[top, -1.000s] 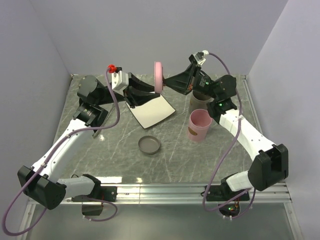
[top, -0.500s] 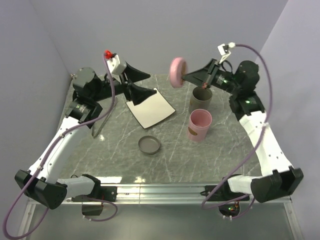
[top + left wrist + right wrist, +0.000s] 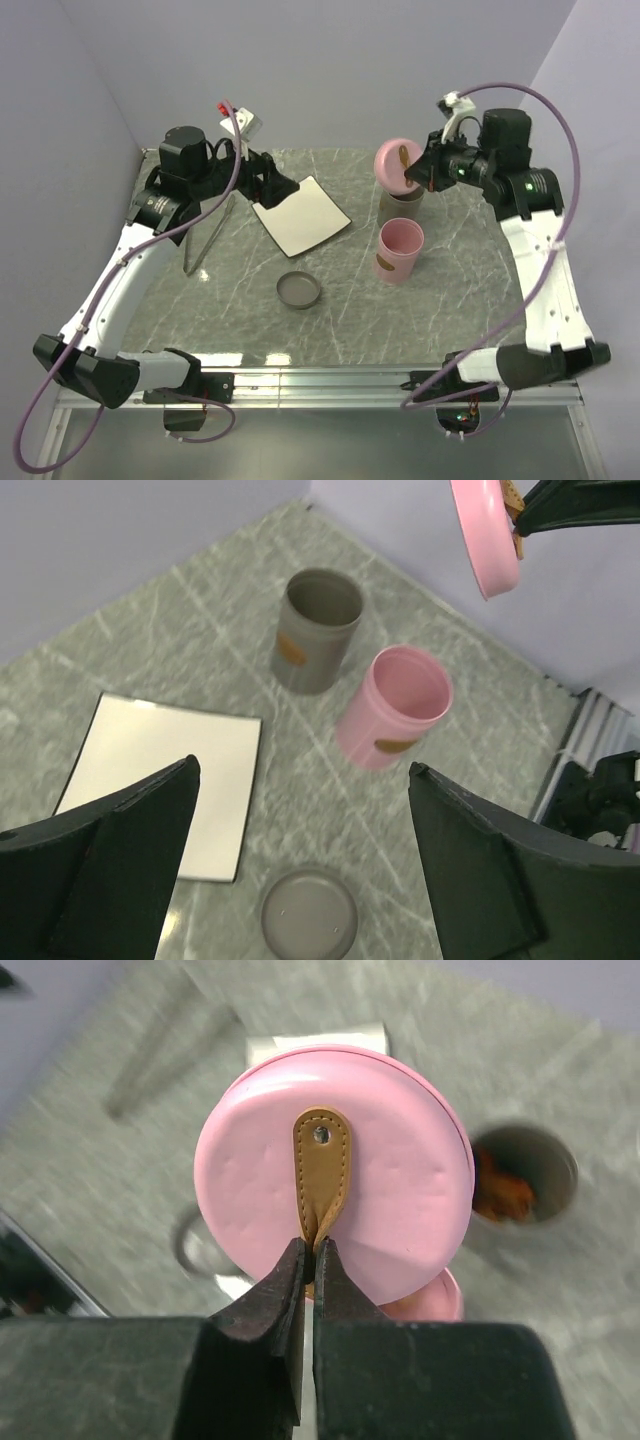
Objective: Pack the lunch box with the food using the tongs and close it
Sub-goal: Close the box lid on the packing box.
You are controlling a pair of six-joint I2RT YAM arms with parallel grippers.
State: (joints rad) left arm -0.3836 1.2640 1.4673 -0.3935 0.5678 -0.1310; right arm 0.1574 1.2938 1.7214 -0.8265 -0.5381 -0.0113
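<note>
The lunch box is two round containers, a grey one (image 3: 402,208) and a pink one (image 3: 398,250), both standing without lids. My right gripper (image 3: 412,176) is shut on the brown leather tab (image 3: 320,1165) of the pink lid (image 3: 335,1160) and holds it in the air above the grey container (image 3: 522,1175). Orange-brown food (image 3: 500,1192) lies inside that container. My left gripper (image 3: 302,770) is open and holds nothing, raised over the far left corner of the white plate (image 3: 300,215). The tongs (image 3: 206,238) lie on the table at the left.
A grey lid (image 3: 299,290) lies flat on the table in front of the plate. The white plate (image 3: 165,780) looks bare. Purple walls close in the back and both sides, and a metal rail runs along the near edge.
My left gripper opened, let go of the pink lid and drew back to the left. My right arm carried the lid to the right, over the grey container.
</note>
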